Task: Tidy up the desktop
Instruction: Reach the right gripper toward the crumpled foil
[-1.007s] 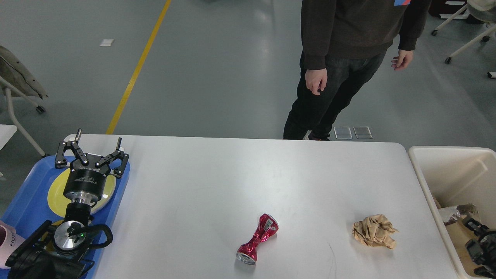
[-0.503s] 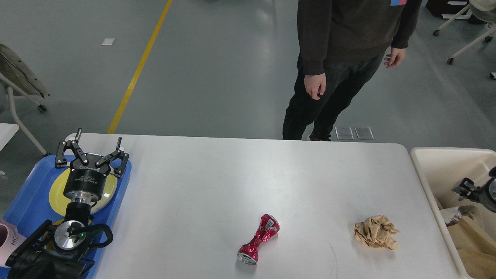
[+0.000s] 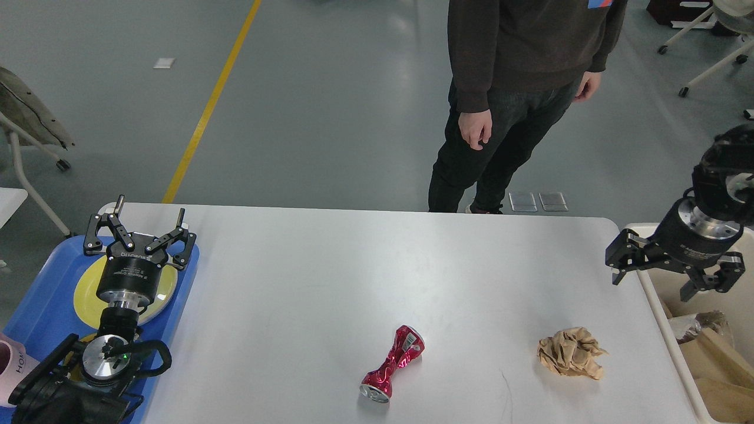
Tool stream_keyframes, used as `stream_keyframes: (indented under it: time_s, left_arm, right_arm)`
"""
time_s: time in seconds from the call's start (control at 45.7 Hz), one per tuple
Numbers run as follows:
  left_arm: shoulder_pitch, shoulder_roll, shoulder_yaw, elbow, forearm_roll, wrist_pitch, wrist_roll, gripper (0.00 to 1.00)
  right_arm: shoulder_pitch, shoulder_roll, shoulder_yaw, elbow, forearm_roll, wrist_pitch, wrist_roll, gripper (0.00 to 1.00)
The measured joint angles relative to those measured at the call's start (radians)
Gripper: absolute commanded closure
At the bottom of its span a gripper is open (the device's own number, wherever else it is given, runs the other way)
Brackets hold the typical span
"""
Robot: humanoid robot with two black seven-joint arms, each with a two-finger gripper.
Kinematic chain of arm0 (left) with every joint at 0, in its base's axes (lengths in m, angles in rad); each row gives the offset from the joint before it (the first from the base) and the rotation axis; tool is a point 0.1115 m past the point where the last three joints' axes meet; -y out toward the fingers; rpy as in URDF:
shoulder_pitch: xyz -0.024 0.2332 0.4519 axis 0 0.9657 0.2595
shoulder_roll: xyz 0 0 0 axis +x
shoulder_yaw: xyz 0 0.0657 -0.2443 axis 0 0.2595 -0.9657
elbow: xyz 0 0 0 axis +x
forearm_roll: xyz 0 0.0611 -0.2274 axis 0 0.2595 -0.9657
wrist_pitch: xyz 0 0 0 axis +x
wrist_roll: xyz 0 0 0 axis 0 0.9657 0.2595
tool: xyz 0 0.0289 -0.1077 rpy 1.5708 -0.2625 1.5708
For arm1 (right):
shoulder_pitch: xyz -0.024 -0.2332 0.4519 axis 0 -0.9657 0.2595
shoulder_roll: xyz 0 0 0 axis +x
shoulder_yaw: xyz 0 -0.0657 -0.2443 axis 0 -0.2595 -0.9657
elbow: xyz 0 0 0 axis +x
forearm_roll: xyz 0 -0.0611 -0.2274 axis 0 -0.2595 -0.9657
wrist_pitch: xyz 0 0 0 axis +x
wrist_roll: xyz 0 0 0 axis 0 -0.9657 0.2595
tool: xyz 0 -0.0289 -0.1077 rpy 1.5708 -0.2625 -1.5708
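Observation:
The white desktop (image 3: 330, 277) fills the lower view. On it lie a crushed red can (image 3: 393, 363) near the front middle and a crumpled ball of brown paper (image 3: 570, 352) to its right. My left gripper (image 3: 139, 234) stands open and empty over the blue tray (image 3: 53, 294) at the left edge, above a yellow plate (image 3: 88, 291). My right gripper (image 3: 668, 281) hangs open and empty over the desktop's right edge, up and to the right of the paper ball.
A cream bin (image 3: 683, 247) with brown paper scraps inside stands off the desktop's right edge. A person (image 3: 518, 88) in dark clothes stands just behind the far edge. A pink cup (image 3: 12, 368) sits at the tray's front left.
My right arm has risen out of the cream bin and swung left, so its gripper now hangs over the desktop's right edge. The left arm has not moved. The person shifted slightly left.

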Motion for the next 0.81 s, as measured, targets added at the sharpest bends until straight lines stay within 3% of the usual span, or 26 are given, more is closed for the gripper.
stream_keyframes:
  time_s: [0.197,0.372,0.46,0.613,0.81]
  left_arm:
    - [0.001,0.0,0.0,0.0,0.0,0.0,0.0,0.04]
    - [0.002,0.0,0.0,0.001,0.0,0.0,0.0,0.04]
    - [0.002,0.0,0.0,0.001,0.0,0.0,0.0,0.04]
    - [0.002,0.0,0.0,0.001,0.0,0.0,0.0,0.04]
    - [0.002,0.0,0.0,0.001,0.0,0.0,0.0,0.04]
  right_arm:
    - [0.318,0.047,-0.096,0.242,0.101,0.009,-0.015,0.0]
    - [0.524,0.121,-0.19,0.431,0.177,-0.001,-0.011,0.07]
    - [0.59,0.162,-0.212,0.482,0.232,-0.017,0.037,0.06]
    - [0.639,0.237,-0.253,0.52,0.267,-0.065,0.167,0.04]
    - [0.647,0.261,-0.33,0.519,0.269,-0.126,0.192,0.01]
